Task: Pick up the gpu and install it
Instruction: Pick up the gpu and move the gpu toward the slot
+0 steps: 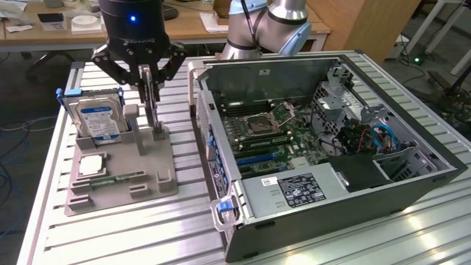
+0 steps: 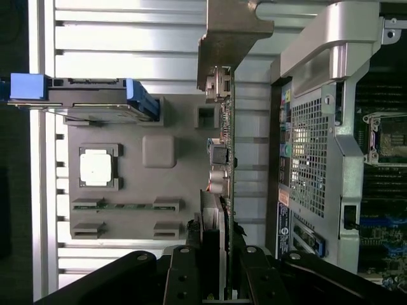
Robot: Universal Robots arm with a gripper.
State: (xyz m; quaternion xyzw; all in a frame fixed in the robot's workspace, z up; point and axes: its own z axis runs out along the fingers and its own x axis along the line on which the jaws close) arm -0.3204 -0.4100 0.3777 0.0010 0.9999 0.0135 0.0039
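Gpu is pinched by its two flat faces between the fingers of the gripper, which are closed on its upper edge; a card this thin probably offers no other hold. It stands upright, bracket at one end, its lower edge at the slot of the grey holder. Whether it is clear of that slot I cannot tell. Drive, chip and memory stick sit in the holder's other pockets. Just beside, the case lies open, its board facing up.
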